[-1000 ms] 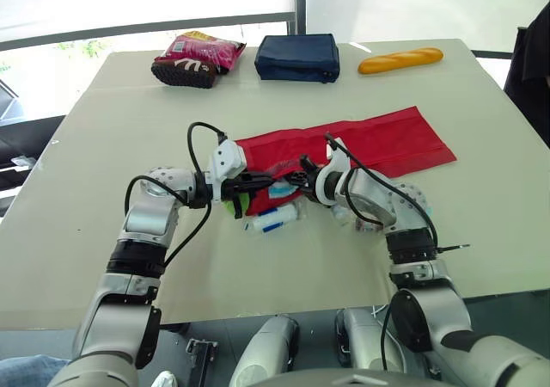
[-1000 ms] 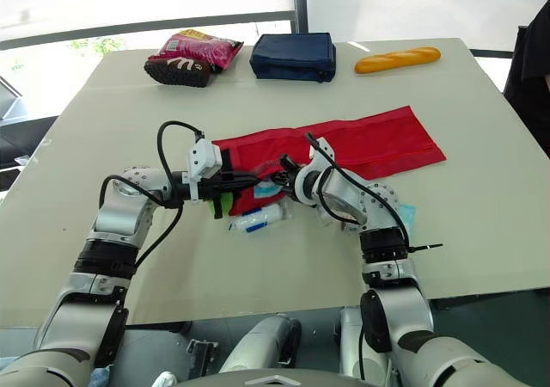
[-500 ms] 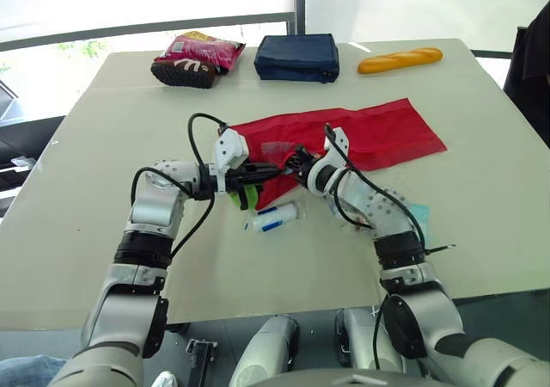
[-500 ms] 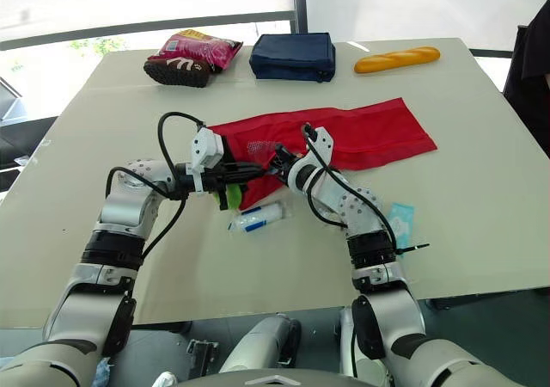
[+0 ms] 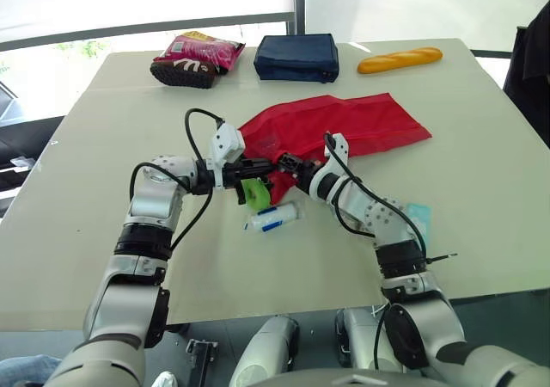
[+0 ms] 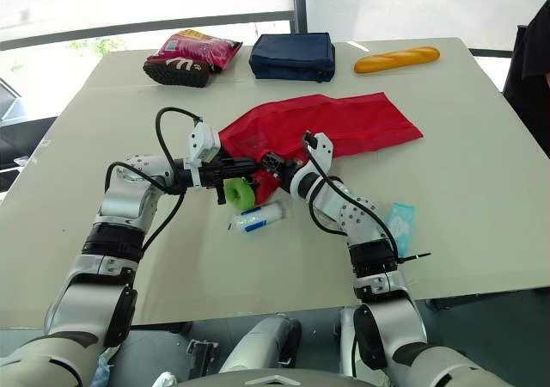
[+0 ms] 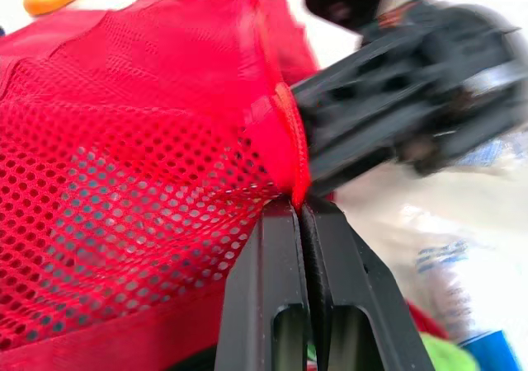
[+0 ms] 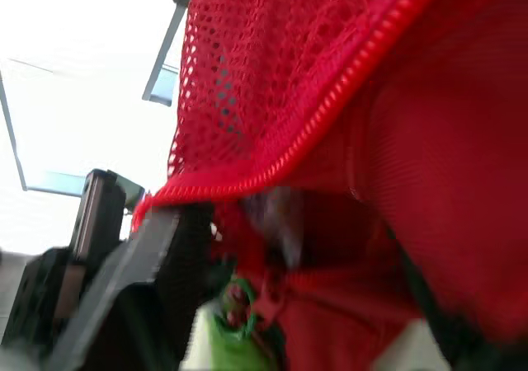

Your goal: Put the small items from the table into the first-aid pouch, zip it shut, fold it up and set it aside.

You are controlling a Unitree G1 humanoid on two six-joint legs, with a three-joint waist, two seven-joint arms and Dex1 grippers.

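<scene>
Your red pouch [image 5: 335, 125] lies mid-surface [image 5: 103, 129], its left end lifted. Your left claw [image 7: 299, 206] is pressed together, pinching its mesh edge. Your right claw [image 5: 288, 161] meets it there, though I cannot tell its grip. Toward the front edge lies a tube [image 5: 273, 218]; a green roll [image 5: 255, 193] is under your left claw.

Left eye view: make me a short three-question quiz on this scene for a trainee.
1. True or false: the left pincer is shut on the edge of the red pouch.
2. Which lies on the table by the green roll? A white-and-blue tube; B scissors; C cup.
3. Fill in: the baguette lies right of the navy ____.
Key: 1 true; 2 A; 3 bag.
</scene>
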